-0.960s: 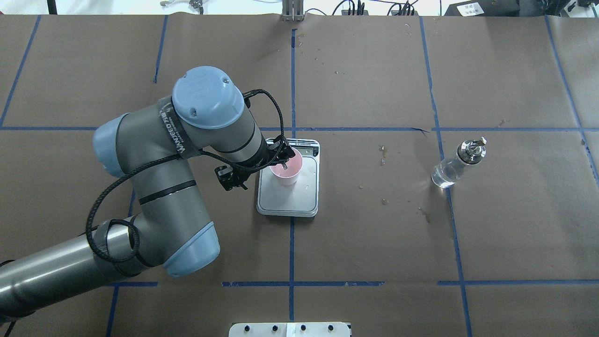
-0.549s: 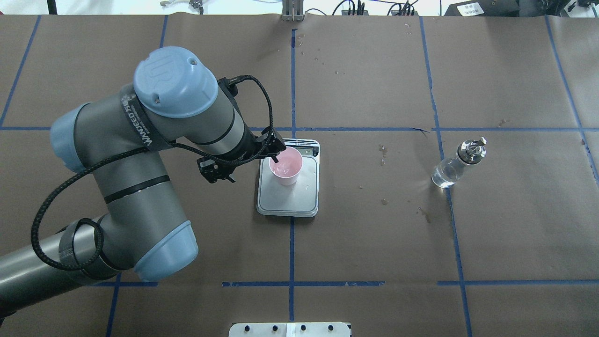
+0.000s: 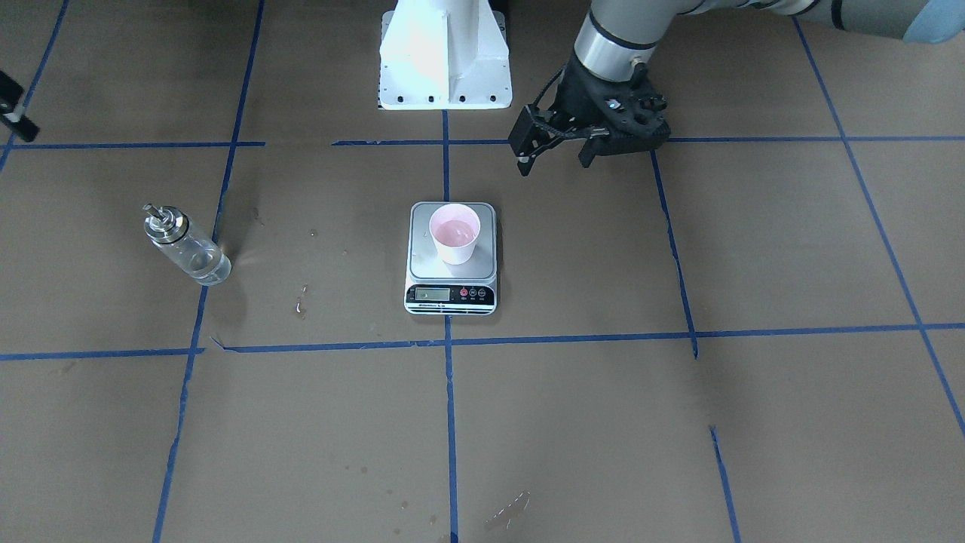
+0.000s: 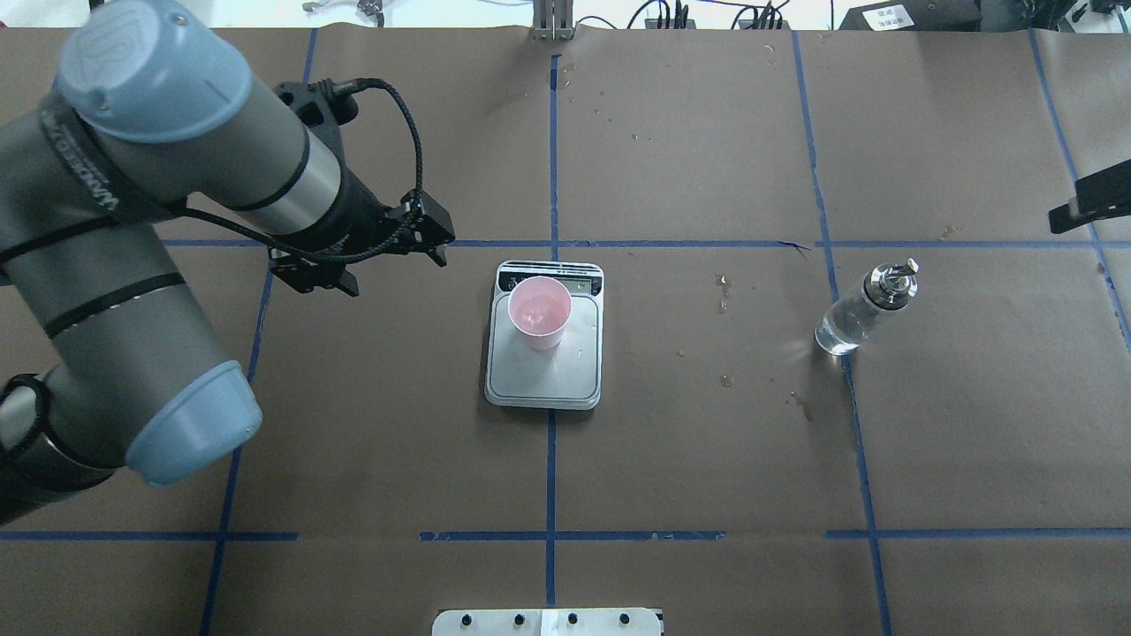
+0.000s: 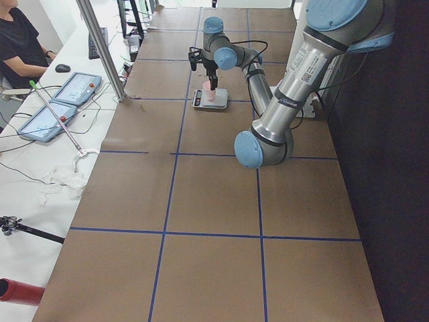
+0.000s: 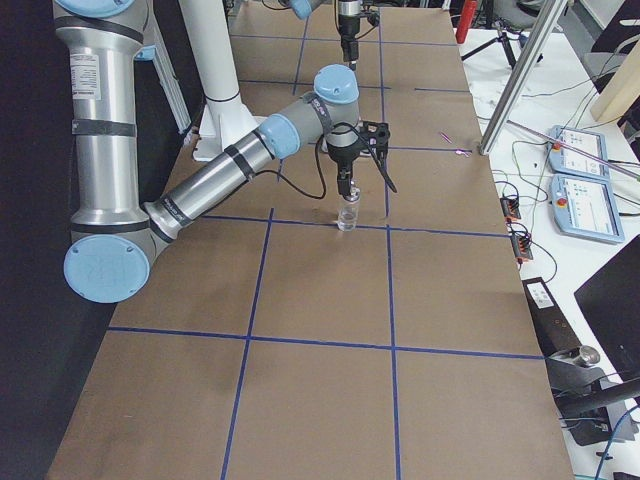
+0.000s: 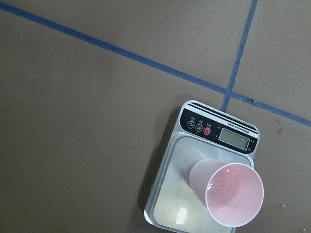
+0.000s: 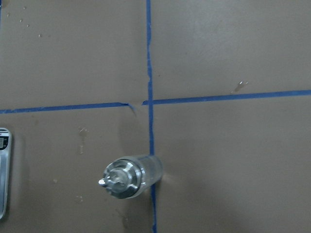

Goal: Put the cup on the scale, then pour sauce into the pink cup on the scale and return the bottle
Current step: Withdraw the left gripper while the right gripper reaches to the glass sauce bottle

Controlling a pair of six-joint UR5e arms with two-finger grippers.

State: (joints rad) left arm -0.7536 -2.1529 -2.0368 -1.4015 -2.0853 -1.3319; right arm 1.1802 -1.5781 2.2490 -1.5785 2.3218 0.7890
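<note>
The pink cup (image 4: 539,311) stands upright on the far part of the scale (image 4: 548,380), by its display; both also show in the front view, cup (image 3: 454,234) and scale (image 3: 451,294), and the left wrist view, cup (image 7: 228,194). My left gripper (image 4: 433,243) (image 3: 550,151) is open and empty, raised and well off to the scale's left. The glass bottle (image 4: 853,320) (image 3: 188,253) with clear sauce stands alone on the right. My right gripper (image 4: 1091,208) shows only as a black piece at the edge; its camera looks down on the bottle (image 8: 131,175). It is open and empty.
Brown paper with blue tape lines (image 4: 552,459) covers the table. Small wet spots (image 4: 724,287) lie between scale and bottle. The white robot base (image 3: 443,60) stands on the near side of the scale. A person (image 5: 20,47) sits at a side bench with tablets.
My left gripper has pulled back up and to the left, away from the scale. The right gripper has come into view at the right edge.
</note>
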